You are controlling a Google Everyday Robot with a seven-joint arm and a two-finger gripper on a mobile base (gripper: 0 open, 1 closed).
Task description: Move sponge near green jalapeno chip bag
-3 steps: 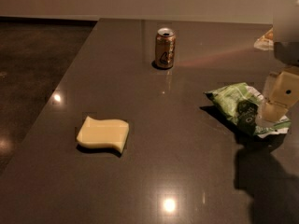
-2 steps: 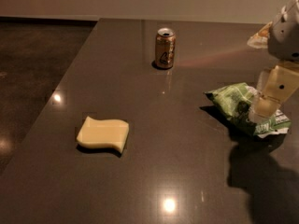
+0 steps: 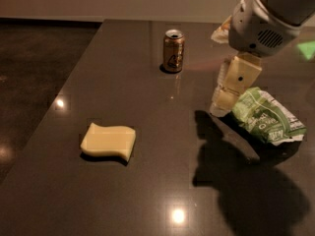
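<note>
Dark glossy desk (image 3: 147, 195), lamp glints across it, dim floor off to the left. Pale sponge (image 3: 108, 141) lying flat towards the front left, well apart from everything else. Crumpled green jalapeno chip bag (image 3: 263, 117) on the right side; brown drink can (image 3: 173, 50) upright further back. Cream tool (image 3: 221, 104) hanging just beside the bag's left end, low over the desk, nothing visibly in its hold; width of its opening: cannot tell from this side-on angle.

Likely trouble from here:

- Starting the crossing towards the sponge too low and dragging the bag's near edge (light foil, probably easy to shift).
- Coming down off-centre on the soft foam and skating it over the slick surface instead of gripping it.
- Pinching only a wavy edge and dropping the slab midway.
- On the way back, setting down on top of the bag rather than beside it, or shoving the bag towards the desk's right side.
- Swinging too wide at the back and toppling the can.
</note>
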